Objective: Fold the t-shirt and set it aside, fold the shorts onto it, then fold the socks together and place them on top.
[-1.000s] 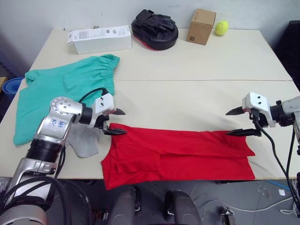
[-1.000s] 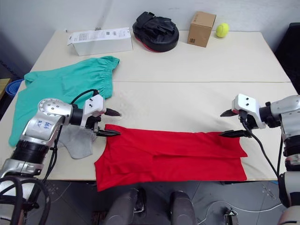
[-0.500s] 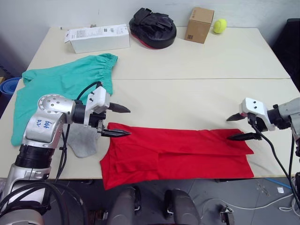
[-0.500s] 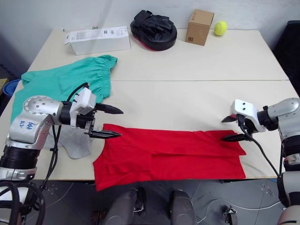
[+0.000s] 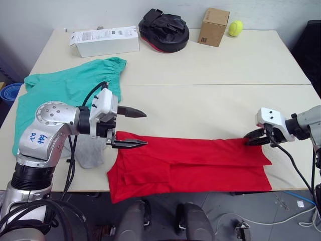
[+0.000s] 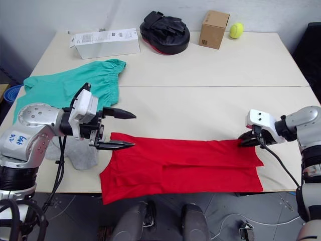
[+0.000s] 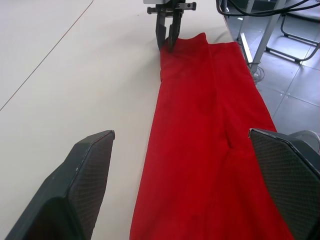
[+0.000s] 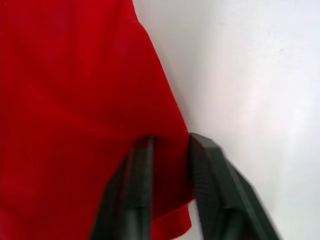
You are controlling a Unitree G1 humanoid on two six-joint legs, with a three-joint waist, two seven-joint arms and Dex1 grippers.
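T-shirt (image 5: 190, 163) lies as a long red band along the table's (image 5: 210, 70) near edge, ready for its next fold.

Right gripper (image 5: 254, 138) pinches 1 far corner; left gripper (image 5: 134, 128) hovers spread over the other, likely to match that hold.

Even brightness, right wrist perhaps blurred.

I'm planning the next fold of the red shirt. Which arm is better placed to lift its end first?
The right. The right gripper is already shut on the shirt's far corner, while the left gripper is wide open at the other end, gripping nothing.
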